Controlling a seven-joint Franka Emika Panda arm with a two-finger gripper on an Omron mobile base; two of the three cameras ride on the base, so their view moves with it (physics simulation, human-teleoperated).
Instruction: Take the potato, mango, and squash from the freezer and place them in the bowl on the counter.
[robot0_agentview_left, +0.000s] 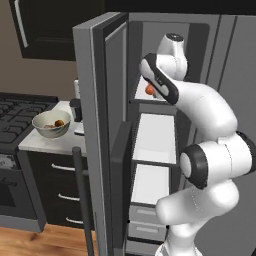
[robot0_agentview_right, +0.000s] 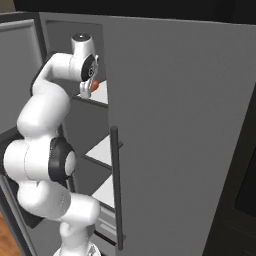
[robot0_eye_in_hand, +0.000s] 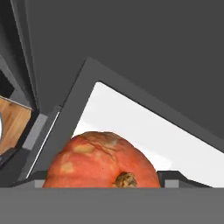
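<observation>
1. Freezer (robot0_agentview_left: 97, 75) door stands open; the arm reaches into the upper compartment, above the top white shelf (robot0_agentview_left: 150, 90).
2. Jaws (robot0_agentview_right: 86, 91) are at an orange-red fruit; whether they are clamped on it or apart, cannot tell.
3. Hand view: the squash (robot0_eye_in_hand: 101, 162) is right at the camera, orange-red skin with pale patches and a brown stem spot, over the white shelf (robot0_eye_in_hand: 144, 127).
4. The squash (robot0_agentview_left: 149, 89) shows as an orange spot beside the wrist in the left base view, also in the right base view (robot0_agentview_right: 94, 85).
5. Bowl (robot0_agentview_left: 43, 120) sits on the surface (robot0_agentview_left: 65, 142) left of the freezer, next to the stove (robot0_agentview_left: 15, 112).
6. Bowl holds two items, one orange-brown ball (robot0_agentview_left: 59, 123), one duller piece.
</observation>
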